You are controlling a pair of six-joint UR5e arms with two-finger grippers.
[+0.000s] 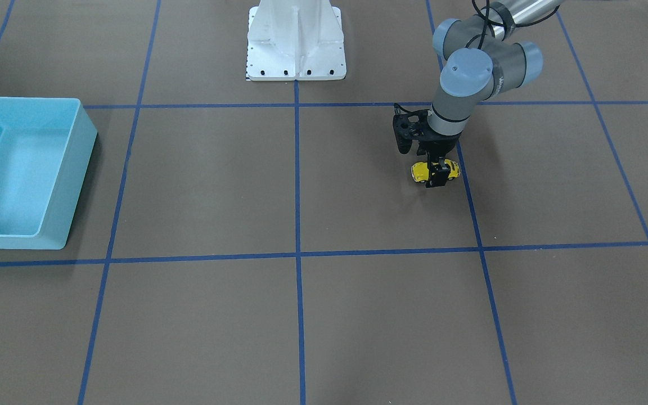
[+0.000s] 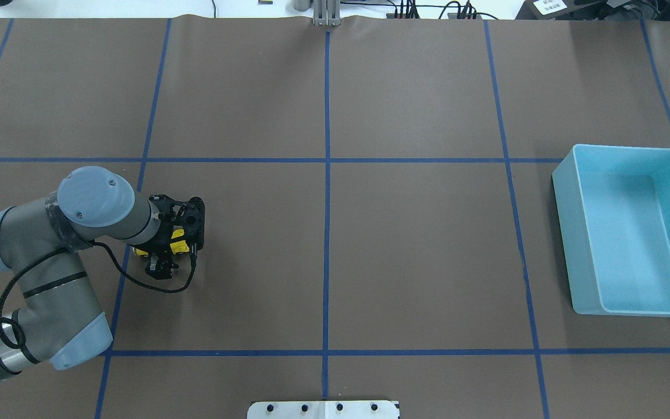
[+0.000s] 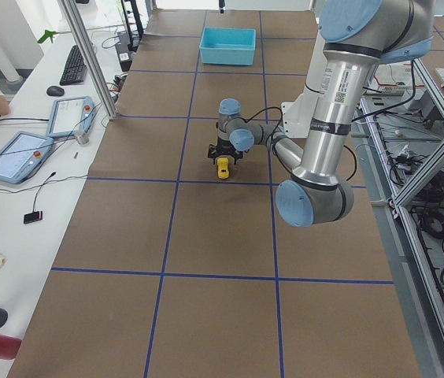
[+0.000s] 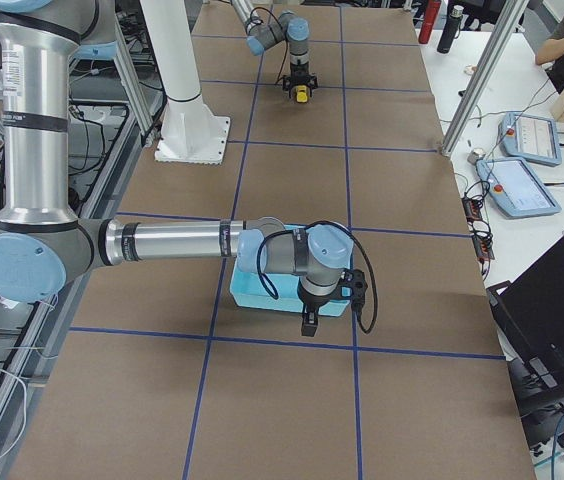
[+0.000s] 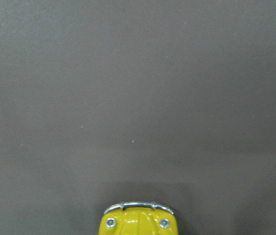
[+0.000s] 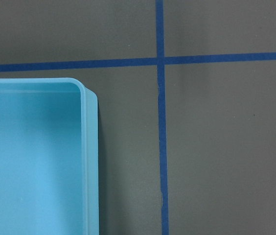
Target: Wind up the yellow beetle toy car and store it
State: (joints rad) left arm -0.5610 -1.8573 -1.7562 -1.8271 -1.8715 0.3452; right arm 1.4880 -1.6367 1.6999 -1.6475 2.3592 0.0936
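The yellow beetle toy car [image 1: 421,170] is small and glossy, and sits low between the fingers of my left gripper [image 1: 438,175]. The gripper points down and is open across the car's middle. I cannot tell whether the wheels touch the brown mat. The car also shows in the overhead view [image 2: 180,248], in the left side view [image 3: 223,167] and in the right side view [image 4: 303,95]. The left wrist view shows only the car's chrome bumper end [image 5: 138,223]. My right gripper [image 4: 309,325] hangs by the light-blue bin [image 4: 252,295]. I cannot tell whether it is open or shut.
The light-blue bin [image 2: 565,233] stands far across the table from the car, at the left edge in the front-facing view [image 1: 82,129]. Its corner shows in the right wrist view [image 6: 90,161]. The white robot base [image 1: 296,39] stands mid-table. Blue tape lines grid the mat.
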